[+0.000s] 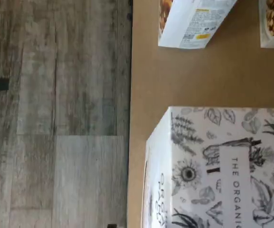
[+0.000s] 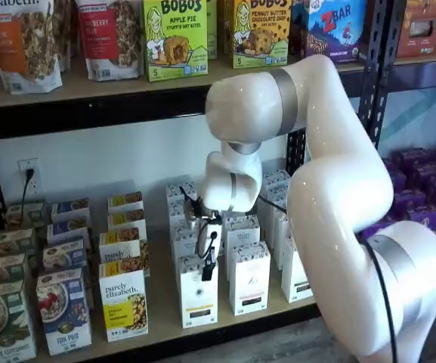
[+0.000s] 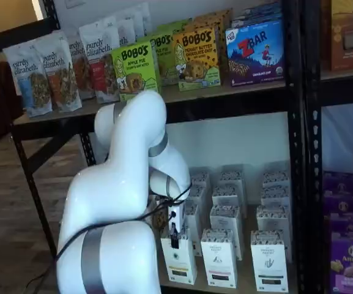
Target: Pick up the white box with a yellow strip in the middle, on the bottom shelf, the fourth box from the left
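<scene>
White box (image 2: 198, 291) stands at the front edge of the bottom shelf (image 2: 165, 314), with bare tan board either side of it, between a purely elizabeth box (image 2: 124, 302) and a matching carton (image 2: 249, 278). Its top bears inked botanical drawings in the wrist view (image 1: 222, 166). The gripper (image 2: 207, 271) hangs at its top; I cannot tell whether the black fingers are closed.

We see a glossy white arm (image 2: 354, 212) with rounded segments, grey joint bands, a black cable (image 2: 384, 302), and seemingly black fingers (image 3: 175, 236).
</scene>
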Robot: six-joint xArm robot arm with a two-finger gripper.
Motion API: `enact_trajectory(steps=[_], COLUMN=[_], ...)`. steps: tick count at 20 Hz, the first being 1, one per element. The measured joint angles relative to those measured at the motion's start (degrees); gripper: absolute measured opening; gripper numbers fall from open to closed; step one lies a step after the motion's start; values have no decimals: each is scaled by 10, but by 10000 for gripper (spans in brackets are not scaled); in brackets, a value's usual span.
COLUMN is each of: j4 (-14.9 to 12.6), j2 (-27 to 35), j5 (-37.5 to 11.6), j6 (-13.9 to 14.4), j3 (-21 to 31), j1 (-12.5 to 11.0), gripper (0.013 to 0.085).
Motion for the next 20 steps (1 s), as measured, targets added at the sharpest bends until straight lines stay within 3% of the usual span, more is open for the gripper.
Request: enact_trajectory(steps=[9, 12, 20], j4=[-30, -58, -46], j2=[13, 19, 22], j5=[1, -5, -35], j6=[26, 51, 38], j3=[-14, -18, -8], j1=[-1, -1, -1], gripper=[850, 850, 850])
